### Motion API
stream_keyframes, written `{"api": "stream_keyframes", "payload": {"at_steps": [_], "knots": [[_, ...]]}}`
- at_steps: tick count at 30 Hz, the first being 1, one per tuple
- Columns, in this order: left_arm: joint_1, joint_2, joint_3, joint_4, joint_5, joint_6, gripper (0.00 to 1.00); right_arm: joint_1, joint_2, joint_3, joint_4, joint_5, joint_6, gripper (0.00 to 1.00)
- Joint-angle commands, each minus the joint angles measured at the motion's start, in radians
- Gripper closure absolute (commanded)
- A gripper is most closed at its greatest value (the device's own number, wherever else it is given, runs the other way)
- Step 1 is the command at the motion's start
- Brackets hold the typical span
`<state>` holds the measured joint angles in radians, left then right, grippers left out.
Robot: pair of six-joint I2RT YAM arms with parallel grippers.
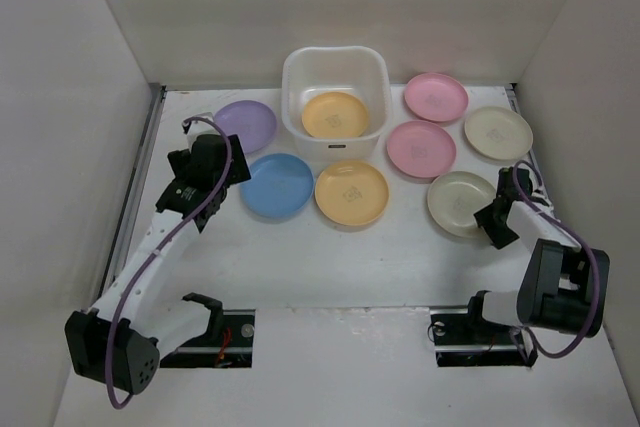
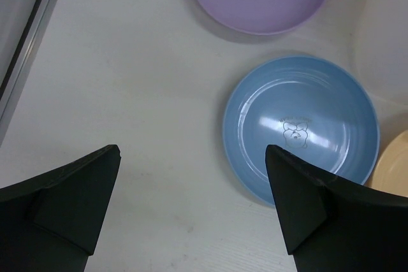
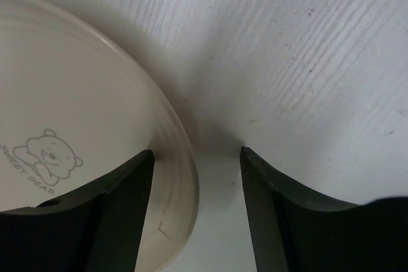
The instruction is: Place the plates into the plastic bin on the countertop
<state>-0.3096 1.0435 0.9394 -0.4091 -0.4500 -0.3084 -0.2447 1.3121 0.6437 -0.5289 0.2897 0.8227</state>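
Observation:
The white plastic bin (image 1: 300, 125) stands at the back centre with a yellow-orange plate (image 1: 334, 114) inside. On the countertop (image 1: 330, 267) lie a purple plate (image 1: 247, 126), a blue plate (image 1: 277, 186), a yellow-orange plate (image 1: 351, 192), two pink plates (image 1: 435, 97) (image 1: 421, 148) and two cream plates (image 1: 498, 132) (image 1: 457, 203). My left gripper (image 1: 228, 169) is open and empty above the counter, left of the blue plate (image 2: 299, 125). My right gripper (image 1: 497, 219) is open, low at the nearer cream plate's right rim (image 3: 172, 125), one finger over the plate and one outside it.
White walls enclose the counter on the left, back and right. A metal rail (image 1: 135, 187) runs along the left edge. The arm bases (image 1: 210, 327) (image 1: 480, 332) sit at the near edge.

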Motion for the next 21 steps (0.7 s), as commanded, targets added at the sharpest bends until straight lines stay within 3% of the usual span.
{"api": "stream_keyframes", "payload": {"at_steps": [1,5,11,16,21], "knots": [[0.008,0.013,0.018,-0.003,0.019,-0.018,0.0,-0.002,0.041,0.02,0.061,-0.041,0.036,0.41],[0.008,0.027,0.033,-0.014,0.03,-0.018,0.0,-0.002,0.084,0.02,0.095,-0.075,0.065,0.57],[0.01,0.038,0.052,-0.022,0.03,-0.02,0.0,0.017,0.064,0.008,0.073,-0.083,0.119,0.97],[0.002,0.064,0.09,-0.031,0.031,-0.034,0.0,0.046,-0.115,-0.001,-0.052,-0.064,0.196,1.0],[-0.003,0.092,0.119,-0.033,0.03,-0.064,0.0,0.124,-0.347,0.109,-0.265,-0.006,0.259,1.0]]}}
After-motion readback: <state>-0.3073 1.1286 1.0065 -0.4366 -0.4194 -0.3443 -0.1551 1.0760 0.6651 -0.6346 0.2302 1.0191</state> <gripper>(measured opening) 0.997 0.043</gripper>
